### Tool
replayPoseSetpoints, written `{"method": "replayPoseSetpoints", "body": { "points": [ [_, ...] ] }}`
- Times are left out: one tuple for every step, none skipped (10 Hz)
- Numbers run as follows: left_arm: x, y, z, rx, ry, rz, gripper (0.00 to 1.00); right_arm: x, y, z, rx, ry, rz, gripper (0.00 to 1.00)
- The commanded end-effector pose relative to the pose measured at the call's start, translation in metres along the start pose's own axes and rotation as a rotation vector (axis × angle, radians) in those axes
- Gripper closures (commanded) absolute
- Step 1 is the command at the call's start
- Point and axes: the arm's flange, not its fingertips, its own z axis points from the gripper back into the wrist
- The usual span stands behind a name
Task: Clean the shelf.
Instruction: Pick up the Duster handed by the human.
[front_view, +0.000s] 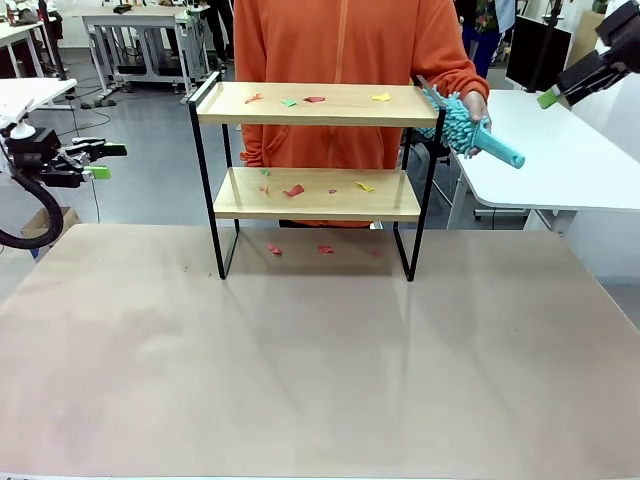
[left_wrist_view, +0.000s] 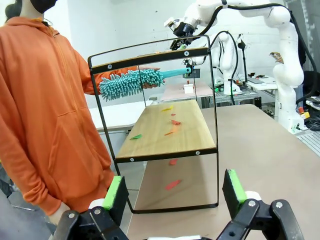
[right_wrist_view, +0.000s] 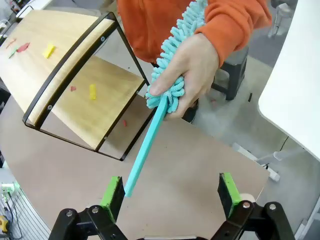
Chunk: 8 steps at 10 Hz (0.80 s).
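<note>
Cleaning looks not yet begun: coloured paper scraps (front_view: 293, 190) litter both boards of the shelf (front_view: 340, 106). A person's hand (right_wrist_view: 192, 67) holds a teal duster (right_wrist_view: 150, 132) before the right gripper (right_wrist_view: 170, 187); it and the left gripper (left_wrist_view: 174, 187) both stand apart, empty.

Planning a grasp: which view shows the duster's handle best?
Right wrist view: the handle runs whole from the person's hand toward the open right gripper. Front view shows it small, beside the shelf; left wrist view, far off behind the frame.

A person (front_view: 345, 60) in an orange hoodie stands behind the beige table (front_view: 320, 380). A white table (front_view: 560, 160) stands at its right.
</note>
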Motion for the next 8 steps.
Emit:
{"method": "replayPoseSetpoints", "body": {
  "points": [
    [0.002,-0.003,-0.001,-0.006,0.019,-0.011,0.0,0.007,-0.001,-0.004,0.002,-0.003,0.039,0.0],
    [0.002,-0.003,-0.001,-0.006,0.019,-0.011,0.0,0.007,-0.001,-0.004,0.002,-0.003,0.039,0.0],
    [0.002,-0.003,-0.001,-0.006,0.019,-0.011,0.0,0.007,-0.001,-0.004,0.002,-0.003,0.039,0.0],
    [0.002,-0.003,-0.001,-0.006,0.019,-0.011,0.0,0.002,0.001,-0.004,0.004,0.003,0.009,0.0],
    [0.002,-0.003,-0.001,-0.006,0.019,-0.011,0.0,0.001,0.025,0.0,-0.055,0.007,-0.009,0.0],
    [0.002,-0.003,-0.001,-0.006,0.019,-0.011,0.0,0.005,0.044,0.007,-0.106,0.018,-0.045,0.0],
    [0.002,-0.003,-0.001,-0.006,0.019,-0.011,0.0,0.01,0.062,0.008,-0.138,0.06,-0.086,0.0],
    [0.002,-0.003,-0.001,-0.006,0.019,-0.011,0.0,0.014,0.071,0.003,-0.113,0.081,-0.093,0.0]
  ]
}}
